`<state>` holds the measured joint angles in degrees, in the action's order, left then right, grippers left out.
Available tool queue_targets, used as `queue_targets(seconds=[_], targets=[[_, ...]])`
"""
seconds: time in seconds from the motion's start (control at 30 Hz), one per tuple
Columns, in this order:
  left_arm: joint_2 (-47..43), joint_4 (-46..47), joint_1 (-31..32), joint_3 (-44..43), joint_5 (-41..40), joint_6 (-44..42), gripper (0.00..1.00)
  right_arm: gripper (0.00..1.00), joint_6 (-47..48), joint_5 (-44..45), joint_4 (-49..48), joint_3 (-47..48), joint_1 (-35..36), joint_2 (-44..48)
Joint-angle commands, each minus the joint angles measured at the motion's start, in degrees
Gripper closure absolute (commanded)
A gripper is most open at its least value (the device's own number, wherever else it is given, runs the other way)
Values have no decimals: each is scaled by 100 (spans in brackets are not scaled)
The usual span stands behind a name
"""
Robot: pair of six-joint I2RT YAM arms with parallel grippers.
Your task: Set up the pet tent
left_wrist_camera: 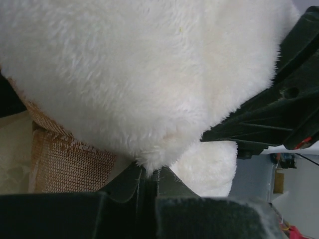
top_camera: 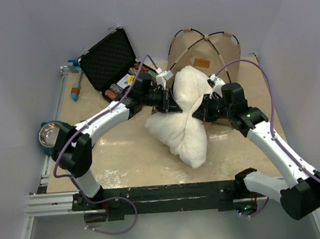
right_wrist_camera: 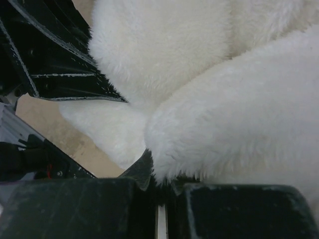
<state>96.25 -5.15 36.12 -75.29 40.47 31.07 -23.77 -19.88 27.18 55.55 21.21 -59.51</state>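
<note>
The tent (top_camera: 196,47) stands at the far side of the table (top_camera: 124,158), beyond both grippers and a little to the right of centre; so it lies straight ahead of the tools, away from the arm bases, and the right arm looks the nearer of the two. It is a low dome, so I can make out no clear long axis. Between tent and arms sits a white fluffy pillow (top_camera: 185,126), whose length runs from the tent's front edge back toward the bases; its far end touches or overlaps the tent's near side.

The left gripper (top_camera: 172,101) is closed on the pillow's left edge and the right gripper (top_camera: 202,109) is closed on its right edge; both wrist views show the fingers pressed together with a tuft of white fur nipped between them; the pillow is pinched into a waist where the two meet.

The tent is tan cloth, arched up on thin dark poles (top_camera: 204,37) that cross near the top; a small brown label (top_camera: 201,62) shows on the side facing the arms; from above its shape looks raised rather than collapsed, though whether an opening faces the arms I cannot tell. The left wrist view shows a patch of tan woven cloth under the pillow, possibly the tent's edge. My judgement is that the frame is up and the coming move carries the pillow forward into it. An open black case (top_camera: 108,60) lies well to the left.
</note>
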Motion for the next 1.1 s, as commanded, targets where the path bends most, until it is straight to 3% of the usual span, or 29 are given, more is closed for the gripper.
queue_targets(seconds=[0.0,0.17,0.27,0.37,0.57,0.63,0.7,0.8,0.93,1.07], targets=[[368,-109,176,-145,489,522,100,100,-31,485,-810,52,50,-122],[553,66,-69,198,445,1172,100,100,-304,143,-626,-255,23,-456],[614,207,-298,137,436,1471,100,100,-339,176,-810,42,15,-790],[615,313,-395,-143,296,1429,100,90,-58,668,-811,709,23,-1246],[948,260,-193,-829,-3,1182,100,86,127,1969,-460,1765,-108,-1924],[1097,277,-175,-943,-152,1235,100,72,66,2302,-328,1915,-205,-2143],[1238,286,-193,-1110,-293,1261,100,49,109,2680,-318,2012,-258,-2345],[1405,382,-184,-1357,-504,1112,100,33,188,2675,-327,2292,-346,-2566],[1546,892,-193,-1497,-435,867,100,25,811,1104,-240,2583,-355,-2435],[1433,524,-193,-1551,-837,339,100,14,1610,722,269,2593,-355,-2066]])
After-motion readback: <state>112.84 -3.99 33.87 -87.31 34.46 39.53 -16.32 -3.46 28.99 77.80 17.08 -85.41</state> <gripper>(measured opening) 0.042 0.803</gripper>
